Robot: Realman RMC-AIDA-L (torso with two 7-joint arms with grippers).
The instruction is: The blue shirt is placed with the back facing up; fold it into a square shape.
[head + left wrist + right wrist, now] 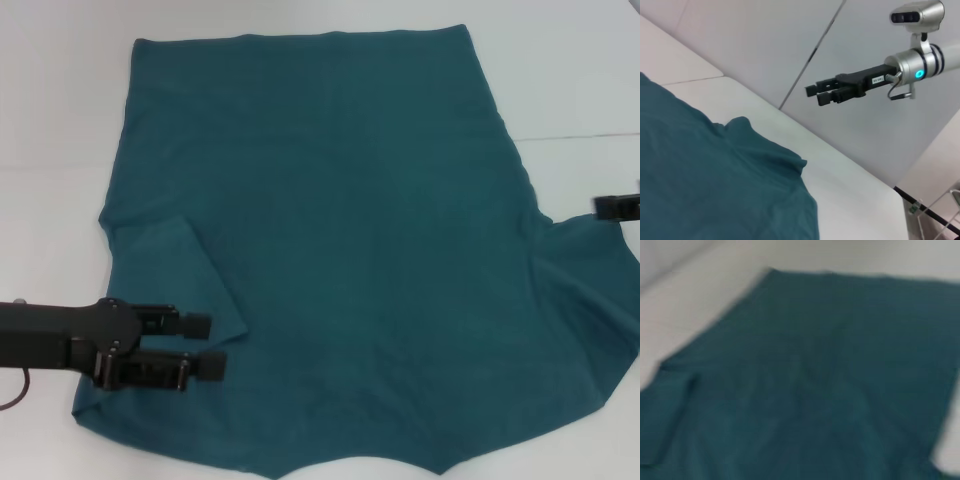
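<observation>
While the blue shirt [340, 260] lies flat, left gripper [207, 346] jaws apart over its sleeve; right gripper [812, 94] jaws apart, off-cloth.

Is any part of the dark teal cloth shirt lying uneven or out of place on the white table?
Yes. The dark teal-blue cloth shirt is lopsided: its left sleeve is folded inward over the body near the left gripper, while the right sleeve spreads outward, slightly wrinkled, below the right gripper.
</observation>
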